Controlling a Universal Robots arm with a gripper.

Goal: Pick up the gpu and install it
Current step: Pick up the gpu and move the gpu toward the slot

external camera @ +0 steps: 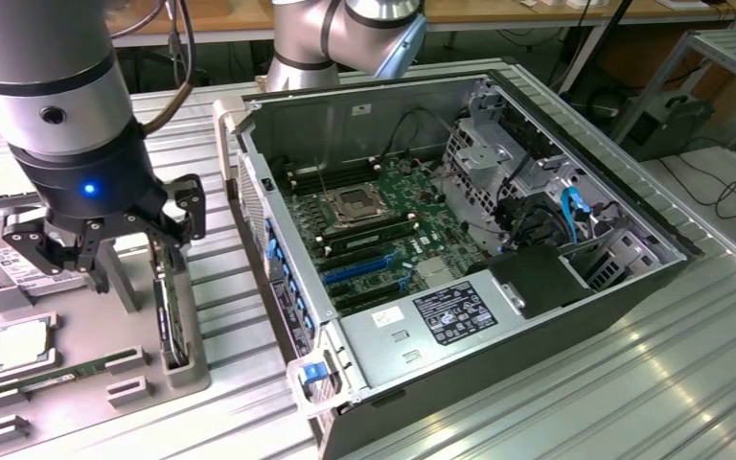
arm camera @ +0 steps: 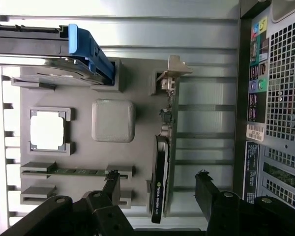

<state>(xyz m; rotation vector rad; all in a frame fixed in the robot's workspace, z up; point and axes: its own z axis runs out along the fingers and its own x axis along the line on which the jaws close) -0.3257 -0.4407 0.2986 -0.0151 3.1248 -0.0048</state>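
Observation:
The gpu [arm camera: 161,169] is a thin black card standing on its edge in a slot of the grey parts holder [arm camera: 137,98], with its silver bracket [arm camera: 171,73] at the far end. In the exterior view the gpu [external camera: 168,321] stands at the holder's side nearest the computer case. My gripper [arm camera: 158,189] hovers over the card, open, one finger on each side and no contact visible. From outside, the gripper [external camera: 110,251] hangs just above the card's top edge. The open case [external camera: 471,220] shows the motherboard with blue expansion slots [external camera: 361,270].
The holder also carries a hard drive with a blue caddy [arm camera: 83,46], a processor [arm camera: 48,129], a green memory stick [arm camera: 81,172] and a tall grey post. The case's perforated rear panel [arm camera: 280,93] stands close beside the holder. A power supply [external camera: 451,316] fills the case's near corner.

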